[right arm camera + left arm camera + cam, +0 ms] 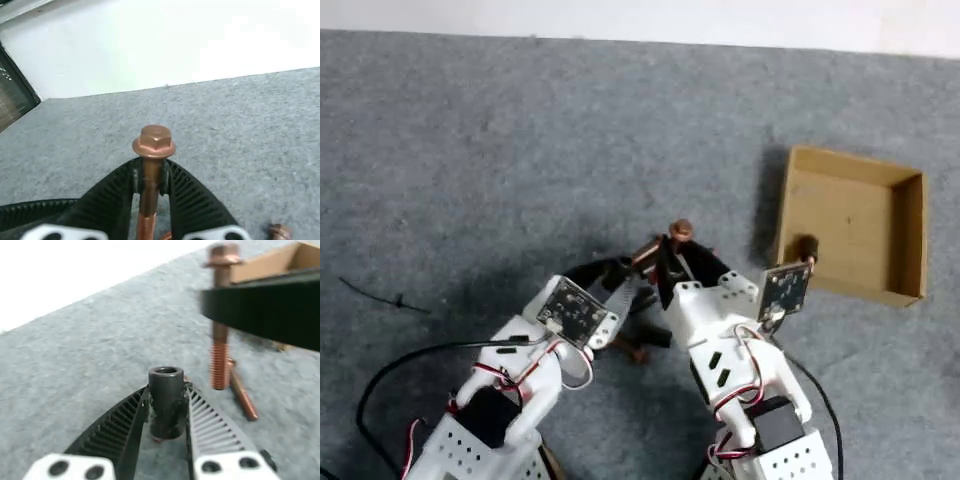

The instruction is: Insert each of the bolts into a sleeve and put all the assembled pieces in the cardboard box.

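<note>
My left gripper (165, 407) is shut on a black sleeve (165, 400), held upright with its open bore facing up. My right gripper (150, 182) is shut on a copper bolt (152, 150), head up and threaded end down. In the left wrist view that bolt (219, 315) hangs just beside and above the sleeve, its thread tip apart from the bore. From above, both grippers meet at mid-table, with the bolt head (681, 230) on top. The cardboard box (852, 225) lies to the right, and an assembled piece (807, 248) rests by its near wall.
Another copper bolt (242, 397) lies on the grey carpet beyond the sleeve. One more bolt (279, 231) rests on the carpet near the right gripper. A loose black cable (380, 297) lies at the left. A further dark part (638, 349) sits between the two arms.
</note>
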You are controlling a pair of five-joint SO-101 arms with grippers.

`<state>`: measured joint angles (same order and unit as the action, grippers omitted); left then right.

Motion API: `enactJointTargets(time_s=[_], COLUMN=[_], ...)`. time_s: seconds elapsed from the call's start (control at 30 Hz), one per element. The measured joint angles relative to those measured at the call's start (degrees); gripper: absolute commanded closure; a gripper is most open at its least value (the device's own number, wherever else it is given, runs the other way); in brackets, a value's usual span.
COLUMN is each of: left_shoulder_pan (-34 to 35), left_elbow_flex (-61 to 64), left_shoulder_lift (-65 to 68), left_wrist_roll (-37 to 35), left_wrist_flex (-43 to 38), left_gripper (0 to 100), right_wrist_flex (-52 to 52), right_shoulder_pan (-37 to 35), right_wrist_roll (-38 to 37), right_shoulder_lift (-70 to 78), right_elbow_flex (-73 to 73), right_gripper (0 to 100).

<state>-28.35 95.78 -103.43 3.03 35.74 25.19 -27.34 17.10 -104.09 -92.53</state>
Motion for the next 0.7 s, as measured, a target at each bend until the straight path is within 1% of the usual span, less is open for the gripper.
enactJointTargets(time_s=[0.2,0.33,0.47,0.7], left_shoulder_pan=[-2.02,-1.93,-1.93,-1.93], left_elbow_flex=[0.0,0.0,0.0,0.0], left_shoulder_lift=[-0.09,-0.09,-0.09,-0.09], left_wrist_roll=[0.0,0.0,0.0,0.0], left_wrist_flex=[0.26,0.26,0.26,1.23], left_gripper=[100,100,100,100], right_wrist_flex=[0.09,0.18,0.18,0.18], right_shoulder_pan=[0.18,0.18,-1.76,-2.2], right_wrist_roll=[0.0,0.18,3.16,4.13], right_shoulder_lift=[-0.09,-0.18,-0.18,-0.18], right_elbow_flex=[0.53,5.27,7.74,8.0], right_gripper=[99.4,99.4,99.4,99.4])
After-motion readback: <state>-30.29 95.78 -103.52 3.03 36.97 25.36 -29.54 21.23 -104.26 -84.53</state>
